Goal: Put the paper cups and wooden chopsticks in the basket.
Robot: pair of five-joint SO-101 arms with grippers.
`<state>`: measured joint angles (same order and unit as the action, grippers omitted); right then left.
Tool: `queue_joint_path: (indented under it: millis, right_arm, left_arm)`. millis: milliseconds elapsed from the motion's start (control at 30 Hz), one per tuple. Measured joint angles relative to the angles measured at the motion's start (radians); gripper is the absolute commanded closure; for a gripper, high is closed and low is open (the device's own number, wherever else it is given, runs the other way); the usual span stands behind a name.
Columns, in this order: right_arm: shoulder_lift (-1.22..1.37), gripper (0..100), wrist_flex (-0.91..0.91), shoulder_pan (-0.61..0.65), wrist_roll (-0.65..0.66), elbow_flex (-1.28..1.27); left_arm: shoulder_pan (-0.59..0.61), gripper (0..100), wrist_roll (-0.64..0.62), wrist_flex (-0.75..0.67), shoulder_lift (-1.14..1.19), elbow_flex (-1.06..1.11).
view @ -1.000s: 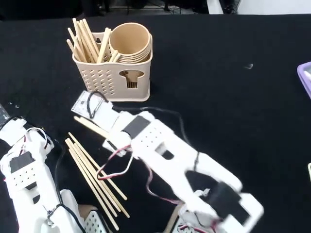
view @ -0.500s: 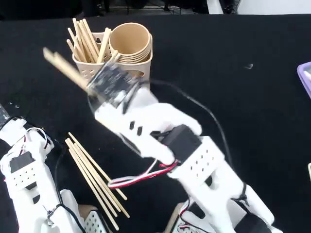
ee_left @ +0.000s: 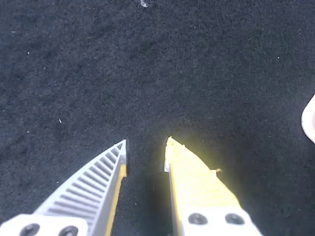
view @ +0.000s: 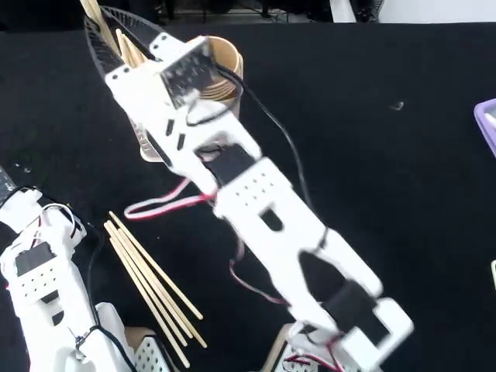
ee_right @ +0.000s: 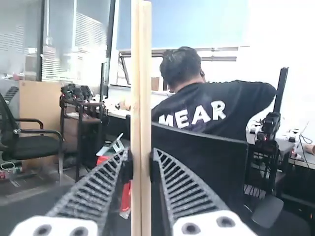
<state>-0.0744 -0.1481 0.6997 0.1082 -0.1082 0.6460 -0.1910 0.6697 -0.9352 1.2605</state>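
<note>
Right gripper (ee_right: 140,169) pinched two wooden chopsticks (ee_right: 140,98) side by side between its jaws, and the pair ran straight out past the fingertips. From the high view, that arm stretched to the far left of the black table (view: 372,155), with its claw raised over the one basket (view: 146,143). The arm hid most of the basket. A single stack of paper cups (view: 226,60) sat in the basket's right half; the number of cups in it could not be told. Several more chopsticks (view: 128,48) stood in the left half, too hidden to count. On the near left of the table lay a loose bundle of chopsticks (view: 151,291), roughly five, packed too closely for a sure count. Left gripper (ee_left: 145,142) hung over bare cloth at the near left, its two jaws slightly spread and gripping nothing. One purple object (view: 487,124) showed at the right edge.
</note>
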Motion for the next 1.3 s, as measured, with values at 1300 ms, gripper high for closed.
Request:
queue_joint_path:
  millis: [1300]
  right_arm:
    - [-0.4,90.3,0.752,-0.035,-0.002,-0.206]
  left_arm:
    - [0.0,87,0.0,0.0,0.0,0.0]
